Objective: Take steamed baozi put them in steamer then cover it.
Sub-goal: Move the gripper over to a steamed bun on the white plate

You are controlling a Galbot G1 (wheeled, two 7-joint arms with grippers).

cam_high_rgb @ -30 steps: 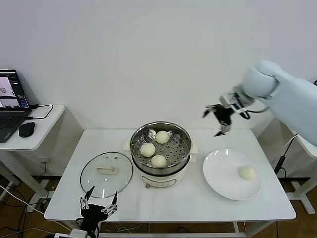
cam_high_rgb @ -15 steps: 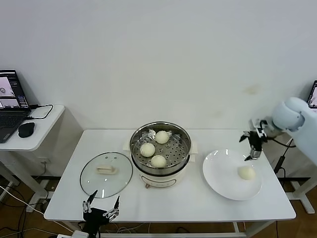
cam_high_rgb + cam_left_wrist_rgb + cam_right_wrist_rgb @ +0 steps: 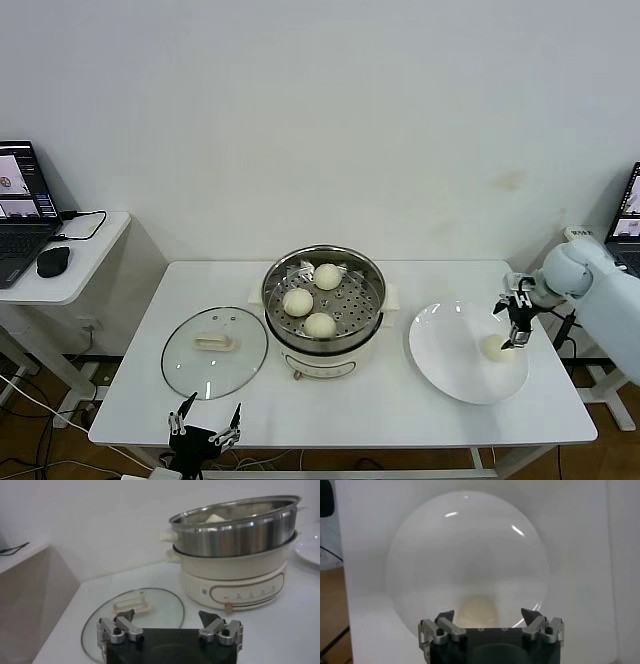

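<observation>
The steamer [image 3: 330, 362], a steel pot on a cream base, stands mid-table with three steamed baozi [image 3: 320, 324] on its perforated tray. One more baozi [image 3: 495, 347] lies on the white plate [image 3: 450, 345] to the right. My right gripper [image 3: 517, 325] hangs open just above that bun, fingers either side, apart from it; in the right wrist view the bun [image 3: 477, 612] sits between the open fingers of that gripper [image 3: 488, 615]. The glass cover [image 3: 215, 350] lies flat left of the steamer. My left gripper [image 3: 205, 425] waits open at the table's front edge, facing the cover [image 3: 150, 610] and the steamer [image 3: 235, 535].
A side table at the left carries a laptop [image 3: 20, 205] and a mouse [image 3: 53, 261]. Another laptop [image 3: 630, 215] shows at the right edge. The wall stands close behind the table.
My right arm has swung from above and right of the steamer out over the plate and come down to just above the last bun. The left gripper has sunk slightly lower at the front edge.
</observation>
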